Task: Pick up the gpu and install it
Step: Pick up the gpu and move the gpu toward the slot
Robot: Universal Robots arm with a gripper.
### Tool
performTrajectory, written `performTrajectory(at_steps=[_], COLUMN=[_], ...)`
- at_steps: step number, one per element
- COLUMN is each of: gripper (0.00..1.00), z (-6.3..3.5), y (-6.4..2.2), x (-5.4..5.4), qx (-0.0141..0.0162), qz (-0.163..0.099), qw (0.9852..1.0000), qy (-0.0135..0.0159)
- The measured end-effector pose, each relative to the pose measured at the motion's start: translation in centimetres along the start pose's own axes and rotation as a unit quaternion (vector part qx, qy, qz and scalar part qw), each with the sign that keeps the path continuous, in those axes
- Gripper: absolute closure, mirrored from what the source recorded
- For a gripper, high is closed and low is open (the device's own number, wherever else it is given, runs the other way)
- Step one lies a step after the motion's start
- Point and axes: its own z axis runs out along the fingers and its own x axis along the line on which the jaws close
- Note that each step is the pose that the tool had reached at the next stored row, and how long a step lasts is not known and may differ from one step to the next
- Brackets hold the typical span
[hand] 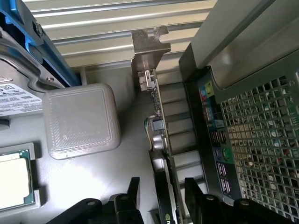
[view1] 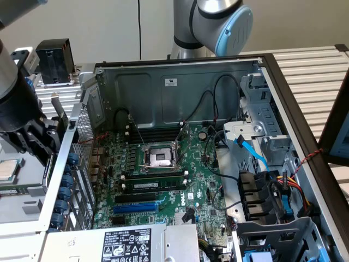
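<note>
The released claw (hand: 163, 181) is straddling the gpu (hand: 158, 128). The card is standing edgewise beside the computer case (hand: 252, 121), stretching lengthwise away.

The arm (view1: 210, 22) is made of smooth, rounded silver-grey tubes, and one joint is closed by a round light-blue cap (view1: 235, 28) edged with a darker grey ring. Its wrist end (view1: 22, 117) is a bulky matt-black block of angular parts below a grey sleeve. The gripper (hand: 162, 184) is black as well, with two flat, tapering fingers (hand: 133, 193) and dull round screws (hand: 122, 199) along its base.
</note>
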Motion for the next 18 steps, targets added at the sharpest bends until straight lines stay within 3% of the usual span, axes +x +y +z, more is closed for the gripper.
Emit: performTrajectory(at_steps=[7, 18], gripper=[0.49, 0.49], z=[0.02, 0.04], y=[0.03, 0.05], x=[-0.12, -0.25], qx=[-0.0026, -0.0030], qz=[-0.018, -0.019], qw=[0.9998, 0.9998], qy=[0.0030, 0.0013])
